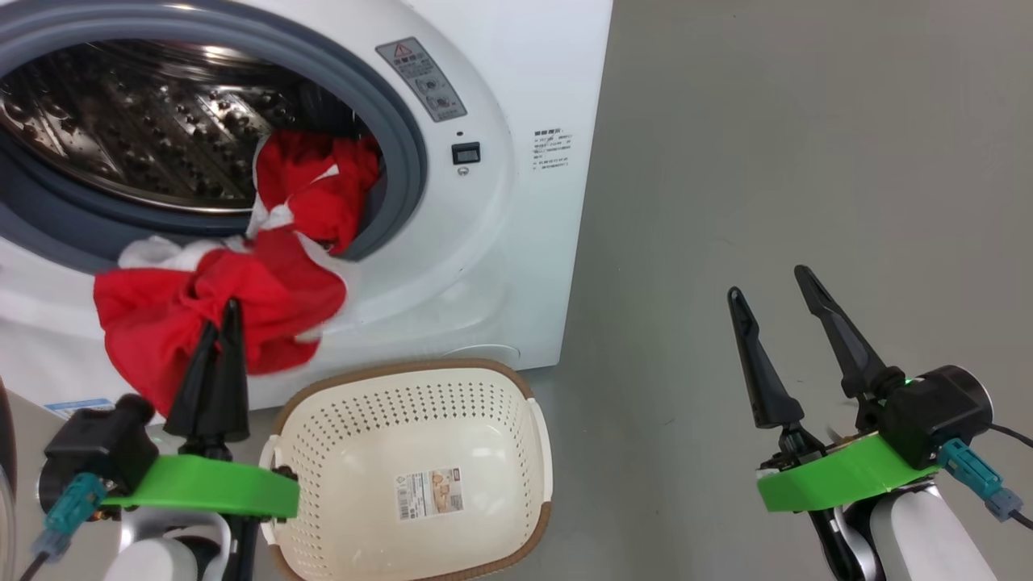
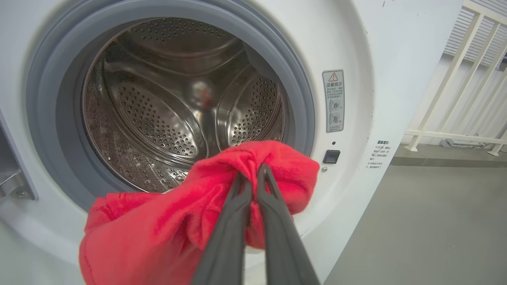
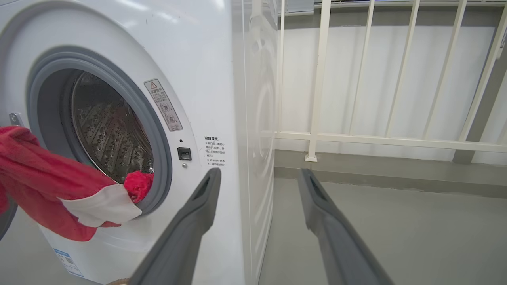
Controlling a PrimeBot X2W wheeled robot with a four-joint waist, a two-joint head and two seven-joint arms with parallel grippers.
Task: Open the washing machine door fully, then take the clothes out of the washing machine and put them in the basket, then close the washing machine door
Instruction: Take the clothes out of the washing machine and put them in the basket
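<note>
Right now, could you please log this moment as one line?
left pincer shut on clothes | right pincer open | basket empty

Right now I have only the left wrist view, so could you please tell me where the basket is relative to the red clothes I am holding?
Observer: The basket stands on the floor in front of the washing machine, just to the right of the left gripper and lower in the head view. Nothing is in it.
Operator: Thank you. Is everything out of the machine?
Observer: No, part of the red clothes lies inside the drum, at the right side of the opening.
Operator: Is my other arm free?
Observer: Yes, the right gripper is open and holds nothing, over bare floor.
</note>
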